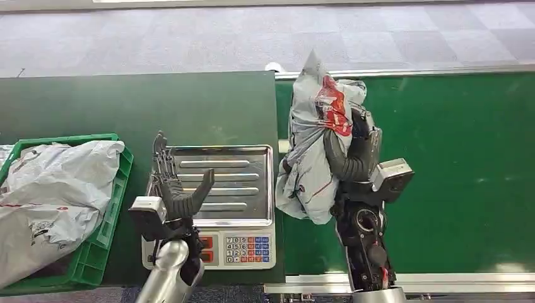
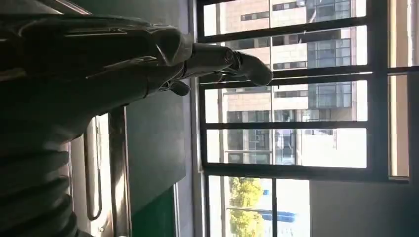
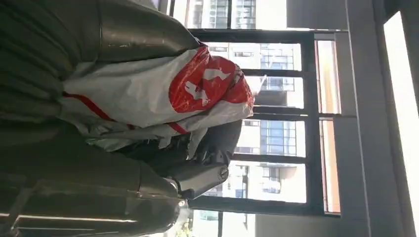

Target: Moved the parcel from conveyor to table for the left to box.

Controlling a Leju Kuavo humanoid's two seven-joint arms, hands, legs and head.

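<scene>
Head view is showing the right hand (image 1: 353, 148) wrapping its fingers (image 1: 337, 158) around a grey parcel (image 1: 312, 151) with a red label, which is hanging bunched and upright over the green conveyor (image 1: 454, 164), right at the seam where the belt is meeting the dark bench (image 1: 126, 104). Gripping it by the side is probably what is keeping the soft bag gathered while it is crossing over. Beside the seam a scale (image 1: 217, 189) with a steel pan and keypad is sitting on the bench, likely the spot where the parcel is heading. Over the scale's near-left corner the left hand (image 1: 173, 186) is hovering with fingers spread and holding nothing, seemingly waiting to take the parcel on. Further left, a green crate (image 1: 110, 214) is already holding grey bags (image 1: 53, 196), which is presumably the box. Right wrist view is showing the parcel (image 3: 163, 98) pressed between thumb and fingers.
</scene>
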